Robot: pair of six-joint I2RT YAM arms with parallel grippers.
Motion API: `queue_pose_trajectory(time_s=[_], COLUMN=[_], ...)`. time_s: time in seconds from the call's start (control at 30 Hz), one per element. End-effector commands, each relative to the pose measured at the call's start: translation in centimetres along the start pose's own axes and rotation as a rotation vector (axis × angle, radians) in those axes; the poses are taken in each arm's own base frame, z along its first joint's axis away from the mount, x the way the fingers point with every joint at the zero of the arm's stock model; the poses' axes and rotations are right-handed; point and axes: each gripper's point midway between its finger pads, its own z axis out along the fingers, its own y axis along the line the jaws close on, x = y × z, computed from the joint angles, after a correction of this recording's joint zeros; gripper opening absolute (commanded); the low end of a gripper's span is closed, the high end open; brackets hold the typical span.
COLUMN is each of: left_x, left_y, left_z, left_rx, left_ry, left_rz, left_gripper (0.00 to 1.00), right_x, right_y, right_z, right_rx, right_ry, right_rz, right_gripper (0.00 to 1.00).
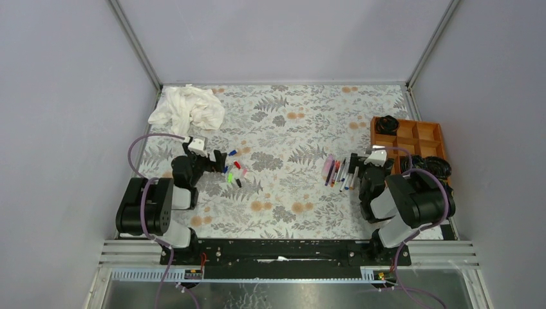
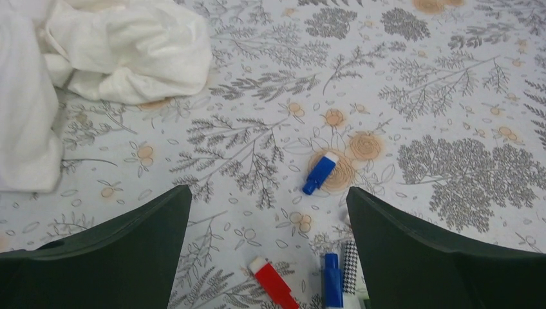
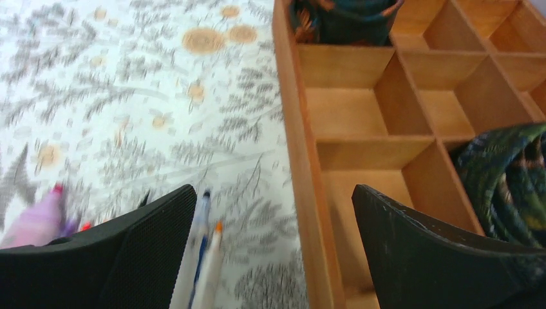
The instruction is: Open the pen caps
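Left gripper (image 2: 267,190), right gripper (image 3: 273,189): I see both spread, empty. Tray (image 3: 290,129), right: dark cloth (image 3: 341,16) in two cells. Pens (image 3: 203,257) blurred.

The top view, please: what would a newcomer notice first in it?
A scatter of coloured caps lies by the left gripper, facing a bundle of pens beside the right gripper. A crumpled white cloth sits back left, and a wooden compartment tray far right.
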Motion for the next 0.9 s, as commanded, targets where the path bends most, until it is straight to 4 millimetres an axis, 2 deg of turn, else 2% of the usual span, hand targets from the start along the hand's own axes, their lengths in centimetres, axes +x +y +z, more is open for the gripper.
queue_pose_trajectory(time_s=[0.0, 0.1, 0.87], left_x=[-2.9, -3.0, -2.9], left_y=[1.0, 1.0, 1.1], left_z=[0.9, 0.8, 0.9], left_rx=[-0.043, -0.044, -0.045], left_ry=[-0.097, -0.099, -0.092], left_rz=[0.038, 0.038, 0.037], left_gripper=[0.99, 0.99, 0.99], right_x=[-3.7, -2.6, -2.8], right_y=[-0.3, -1.0, -1.0], right_z=[3.7, 4.8, 4.6], right_rx=[0.023, 0.002, -0.002], right_ry=[-0.04, 0.034, 0.02], right_rz=[0.123, 0.186, 0.189], right_gripper=[1.0, 1.0, 1.0])
